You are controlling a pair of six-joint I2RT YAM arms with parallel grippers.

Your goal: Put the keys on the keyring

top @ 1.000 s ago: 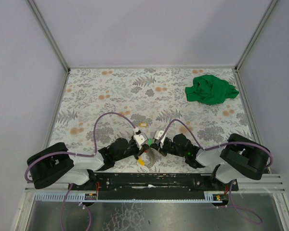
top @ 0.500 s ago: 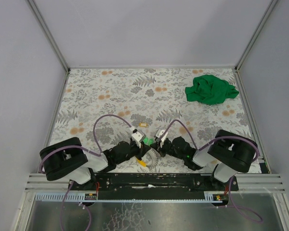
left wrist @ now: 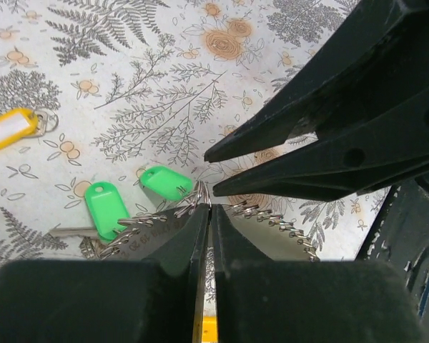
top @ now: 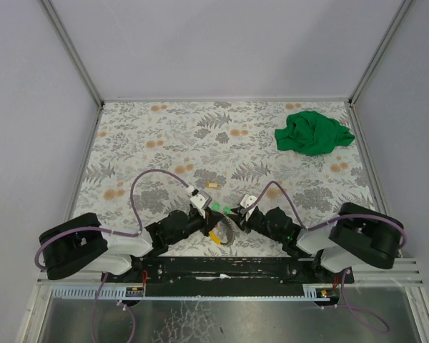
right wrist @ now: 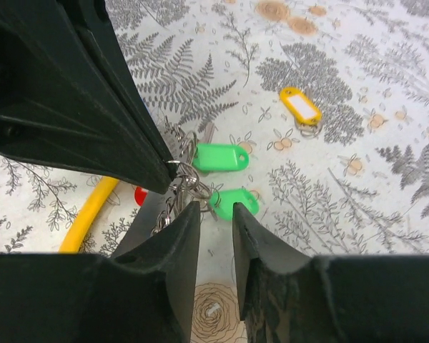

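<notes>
My left gripper (left wrist: 209, 207) is shut on the keyring (right wrist: 180, 179), a cluster of thin metal loops on a grey toothed plate (left wrist: 272, 236). Two keys with bright green tags (left wrist: 106, 207) (left wrist: 166, 182) lie on the mat just beyond its tip, their small rings reaching into the cluster. A third key with a yellow tag (right wrist: 300, 105) lies apart, farther out. My right gripper (right wrist: 216, 211) faces the left one, open, its fingertips just short of the nearer green tag (right wrist: 234, 201) and holding nothing. In the top view both grippers (top: 213, 214) (top: 236, 211) meet near the front middle.
A crumpled green cloth (top: 313, 132) lies at the back right of the floral mat (top: 164, 136). A yellow curved piece (right wrist: 93, 214) and a red tag (right wrist: 139, 194) sit under the keyring. The black front rail (top: 229, 268) runs close behind the grippers.
My right gripper has opened and drawn back a little to the right. A green-tagged key now lies free in front of it. The left gripper stays shut on the keyring.
</notes>
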